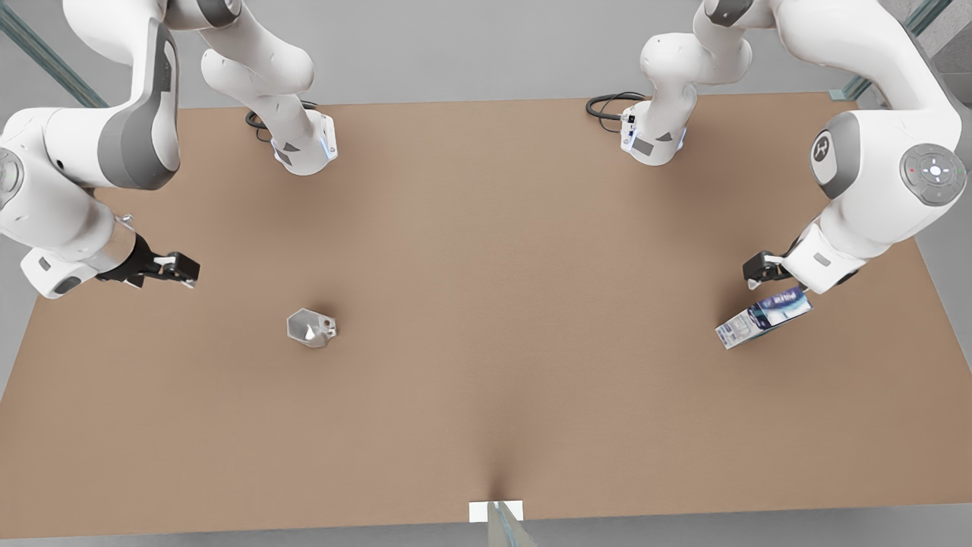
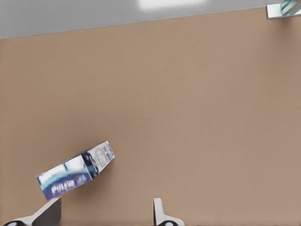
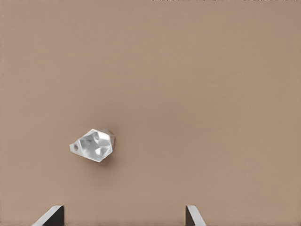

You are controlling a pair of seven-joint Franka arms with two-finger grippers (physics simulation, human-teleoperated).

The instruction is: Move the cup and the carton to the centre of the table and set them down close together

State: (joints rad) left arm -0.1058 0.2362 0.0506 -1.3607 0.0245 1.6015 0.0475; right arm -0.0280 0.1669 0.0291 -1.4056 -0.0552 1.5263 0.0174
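Left hand (image 1: 762,267) beside carton (image 1: 762,319) (tilted) — cup (image 1: 311,327) apart

The wide light-brown rectangular bench (image 1: 486,228) looks matt and faintly grainy, like fibreboard. The small white-grey faceted cup (image 1: 310,328) has a glossy, glazed sheen on its facets. The white and blue printed carton (image 1: 762,319) looks like smooth, slightly shiny coated paperboard.

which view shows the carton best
The left wrist view: the carton is large there, with its blue printed side and end panel readable, just ahead of the open left tool. In the front view the carton is small on the table, beside the arm on that view's right.
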